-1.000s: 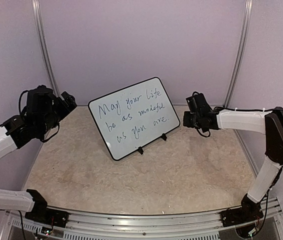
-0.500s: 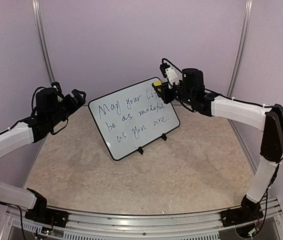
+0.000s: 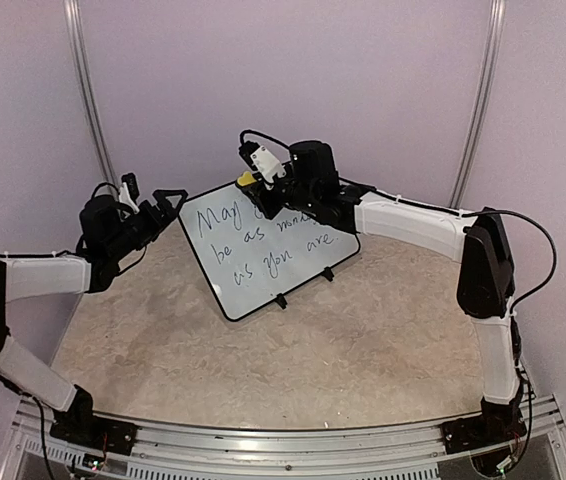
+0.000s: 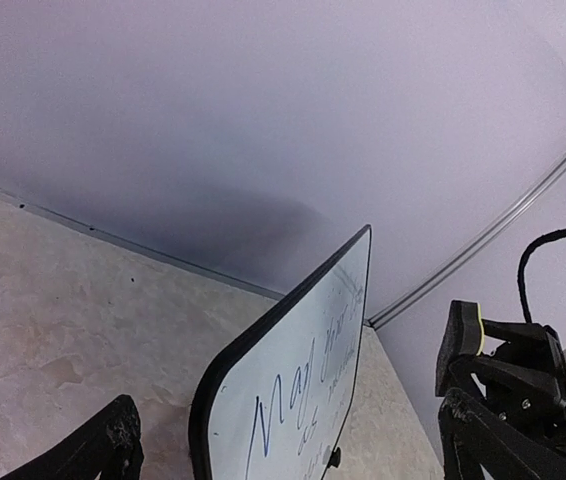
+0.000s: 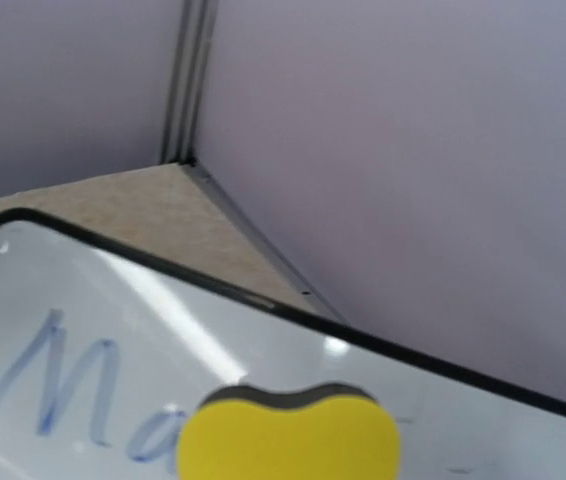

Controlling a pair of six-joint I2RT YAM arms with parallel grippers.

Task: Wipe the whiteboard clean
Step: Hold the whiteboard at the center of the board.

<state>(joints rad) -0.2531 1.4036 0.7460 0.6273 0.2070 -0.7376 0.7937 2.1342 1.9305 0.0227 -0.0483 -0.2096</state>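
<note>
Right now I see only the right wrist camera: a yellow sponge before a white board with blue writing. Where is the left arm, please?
Observer: The left gripper is open, close by the top left corner of the whiteboard.
Operator: How much writing lies lower than my sponge?
Observer: Two full lines run below the sponge, which the right gripper holds at the top line.
Operator: Does the board stand alone?
Observer: Yes, it leans back on the table on two small black feet.
</note>
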